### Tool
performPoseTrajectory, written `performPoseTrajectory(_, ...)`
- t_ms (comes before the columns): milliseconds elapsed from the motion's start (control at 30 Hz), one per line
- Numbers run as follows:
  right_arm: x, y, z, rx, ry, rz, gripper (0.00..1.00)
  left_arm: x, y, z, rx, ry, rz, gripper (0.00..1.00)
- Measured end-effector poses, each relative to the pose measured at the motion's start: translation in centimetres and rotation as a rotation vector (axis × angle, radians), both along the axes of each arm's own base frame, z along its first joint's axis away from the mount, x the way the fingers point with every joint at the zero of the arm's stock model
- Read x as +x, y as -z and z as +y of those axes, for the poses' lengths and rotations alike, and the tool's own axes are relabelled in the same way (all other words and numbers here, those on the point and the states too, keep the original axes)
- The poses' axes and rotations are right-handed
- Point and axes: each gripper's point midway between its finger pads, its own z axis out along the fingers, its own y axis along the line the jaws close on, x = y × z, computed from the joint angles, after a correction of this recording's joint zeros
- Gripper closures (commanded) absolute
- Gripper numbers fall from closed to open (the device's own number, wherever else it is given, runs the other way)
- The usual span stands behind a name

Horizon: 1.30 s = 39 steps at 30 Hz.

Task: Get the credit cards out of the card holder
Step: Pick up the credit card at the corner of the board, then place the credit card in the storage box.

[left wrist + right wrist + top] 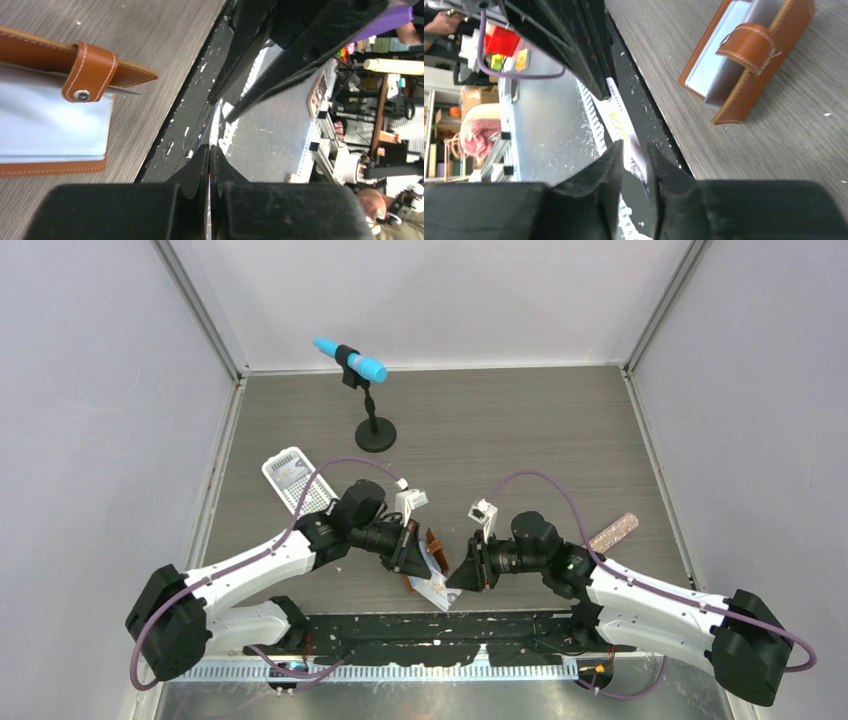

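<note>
The tan-brown card holder (436, 543) lies half open on the table between both grippers, its snap tab loose; it also shows in the left wrist view (55, 125) and the right wrist view (749, 65). One pale credit card (437, 592) is held up above the table between the grippers. My left gripper (420, 567) (209, 150) is shut on one end of it, with the card seen edge-on. My right gripper (452, 580) (634, 155) has its fingers apart around the card's other end (616, 117).
A white perforated tray (281, 483) with something pale in it lies at the left. A microphone stand (376, 436) with a blue-tipped microphone stands at the back. A pink glittery strip (612, 531) lies at the right. A black mounting plate (450, 625) runs along the near edge.
</note>
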Motion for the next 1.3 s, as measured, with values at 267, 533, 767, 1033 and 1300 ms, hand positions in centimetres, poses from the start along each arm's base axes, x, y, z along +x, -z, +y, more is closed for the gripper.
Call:
performPoseTrajectory(267, 4.4, -3.0, 0.0, -0.013, 0.223, -0.086, 0.20, 4.5, -1.5, 4.1, 0.132, -0.298, -0.099, 1.00)
performPoseTrajectory(533, 7.9, -4.2, -0.1, -0.152, 0.423, -0.171, 0.10, 9.1, -4.5, 11.9, 0.180, -0.763, -0.232, 1.00)
performPoseTrajectory(767, 7.8, -1.4, 2.9, -0.344, 0.423, -0.220, 0.10, 11.0, -4.3, 18.8, 0.310, -1.103, -0.281, 1.00)
performPoseTrajectory(1033, 8.0, 3.6, 4.3, -0.551, 0.414, -0.245, 0.25, 12.2, -3.0, 23.5, 0.452, -1.296, -0.256, 1.00)
performPoseTrajectory(1300, 7.8, 5.4, 4.0, -0.563, 0.417, -0.235, 0.51, 14.3, -3.1, 29.0, 0.527, -1.510, -0.234, 1.00)
